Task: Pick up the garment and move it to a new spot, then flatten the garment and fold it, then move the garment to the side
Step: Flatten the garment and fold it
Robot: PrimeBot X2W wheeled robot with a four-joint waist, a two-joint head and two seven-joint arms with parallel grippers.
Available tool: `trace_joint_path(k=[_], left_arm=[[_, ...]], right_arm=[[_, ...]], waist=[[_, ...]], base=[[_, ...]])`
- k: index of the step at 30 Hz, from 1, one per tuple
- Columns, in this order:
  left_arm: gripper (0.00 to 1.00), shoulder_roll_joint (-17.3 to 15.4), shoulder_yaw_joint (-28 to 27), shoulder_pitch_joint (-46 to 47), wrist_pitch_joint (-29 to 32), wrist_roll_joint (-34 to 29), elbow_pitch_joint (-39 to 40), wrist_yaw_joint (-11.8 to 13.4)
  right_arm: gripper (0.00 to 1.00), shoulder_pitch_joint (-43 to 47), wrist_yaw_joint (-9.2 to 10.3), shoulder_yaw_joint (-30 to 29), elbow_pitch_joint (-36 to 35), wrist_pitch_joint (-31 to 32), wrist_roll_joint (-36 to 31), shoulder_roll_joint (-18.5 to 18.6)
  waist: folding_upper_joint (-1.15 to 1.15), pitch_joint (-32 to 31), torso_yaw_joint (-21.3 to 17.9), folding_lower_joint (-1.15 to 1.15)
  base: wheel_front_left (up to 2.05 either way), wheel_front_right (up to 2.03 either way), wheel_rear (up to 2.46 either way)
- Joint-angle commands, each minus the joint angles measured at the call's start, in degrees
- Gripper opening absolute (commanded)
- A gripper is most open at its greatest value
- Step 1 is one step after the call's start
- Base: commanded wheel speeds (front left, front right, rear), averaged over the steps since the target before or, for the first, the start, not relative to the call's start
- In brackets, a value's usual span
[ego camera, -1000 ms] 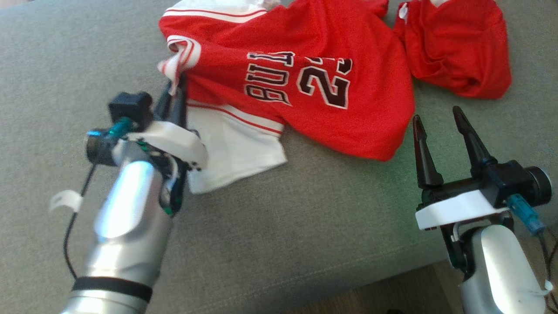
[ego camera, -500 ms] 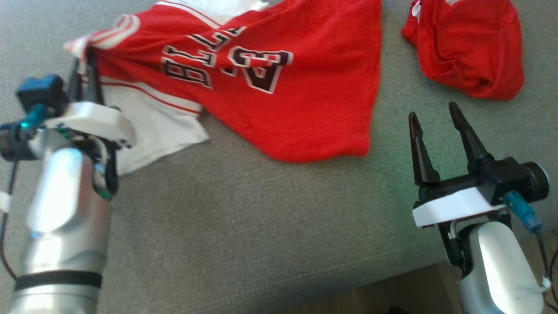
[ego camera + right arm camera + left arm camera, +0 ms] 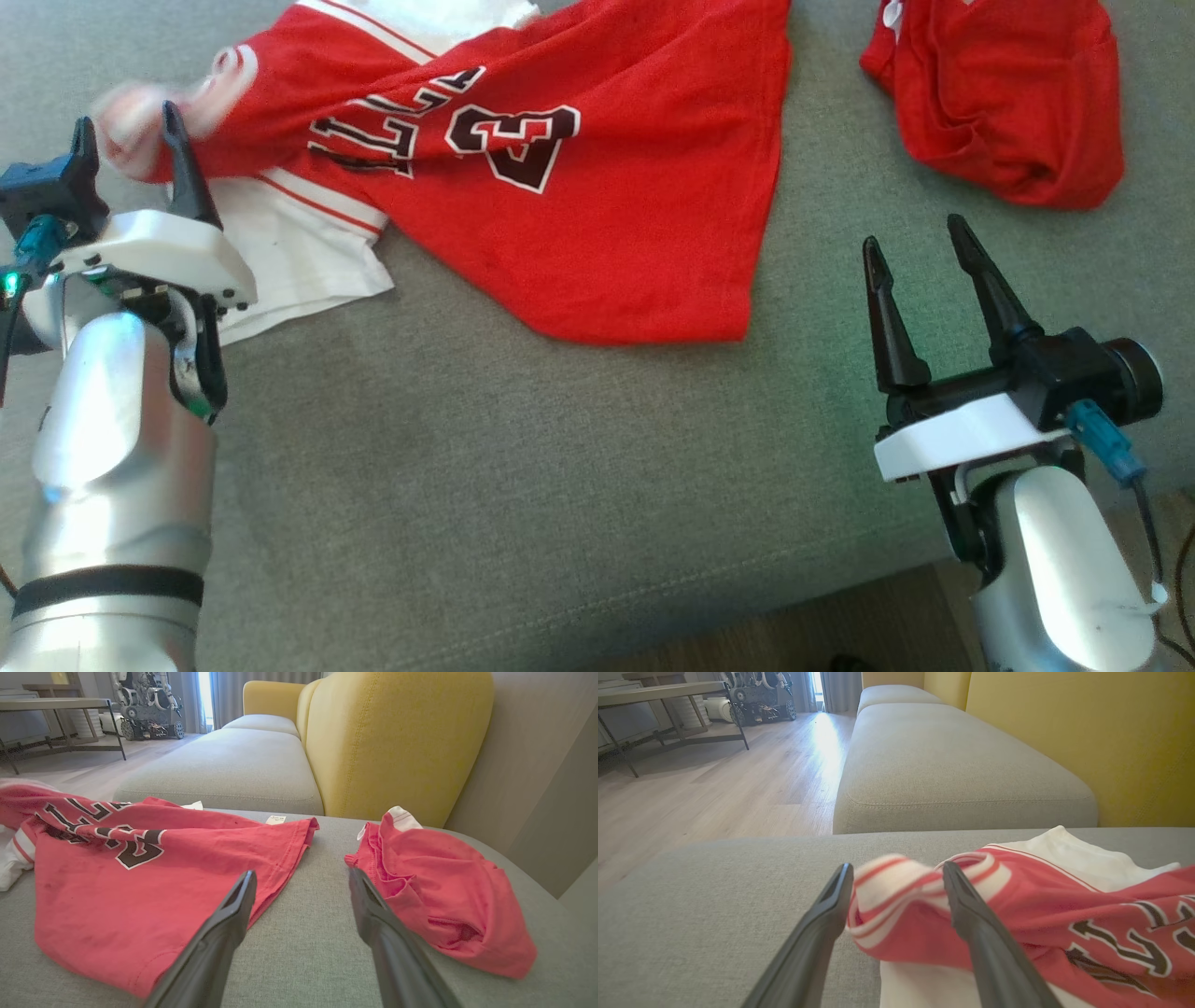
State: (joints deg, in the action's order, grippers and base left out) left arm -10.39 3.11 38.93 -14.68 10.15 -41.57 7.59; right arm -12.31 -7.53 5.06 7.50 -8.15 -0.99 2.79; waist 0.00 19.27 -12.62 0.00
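Note:
The garment [image 3: 597,205] is a red jersey with dark lettering, the number 23 and a white part [image 3: 299,261], spread crumpled on the grey sofa cushion [image 3: 560,485]. My left gripper [image 3: 126,126] is open at the garment's left end. The red-and-white striped edge [image 3: 896,891] sits loose and blurred between its fingers [image 3: 817,933]. My right gripper [image 3: 915,238] is open and empty at the lower right, just off the garment's right hem [image 3: 163,872]. In its own wrist view the right gripper [image 3: 302,875] points at the bare cushion beyond that hem.
A second crumpled red garment [image 3: 1008,103] lies at the far right, also seen as a red heap [image 3: 444,886] right of my right fingers. A yellow backrest [image 3: 397,742] rises behind the cushion. The cushion's front edge and wood floor [image 3: 794,635] lie at the bottom.
My left gripper dragged the garment's striped edge to the left, stretching the jersey out, then opened and let the edge go. The right gripper stayed put.

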Motion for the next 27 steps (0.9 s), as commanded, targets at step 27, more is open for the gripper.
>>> trace_joint_path(k=[27], left_arm=[[1.00, 7.30, -4.93, -27.41, -0.32, 3.19, 32.73, -5.08]], right_arm=[[1.00, 5.53, 0.04, -0.52, 1.41, 1.30, -1.52, 1.26]], waist=[[0.00, -10.92, 12.52, 0.00]], base=[[0.00, 0.00, 0.00]])
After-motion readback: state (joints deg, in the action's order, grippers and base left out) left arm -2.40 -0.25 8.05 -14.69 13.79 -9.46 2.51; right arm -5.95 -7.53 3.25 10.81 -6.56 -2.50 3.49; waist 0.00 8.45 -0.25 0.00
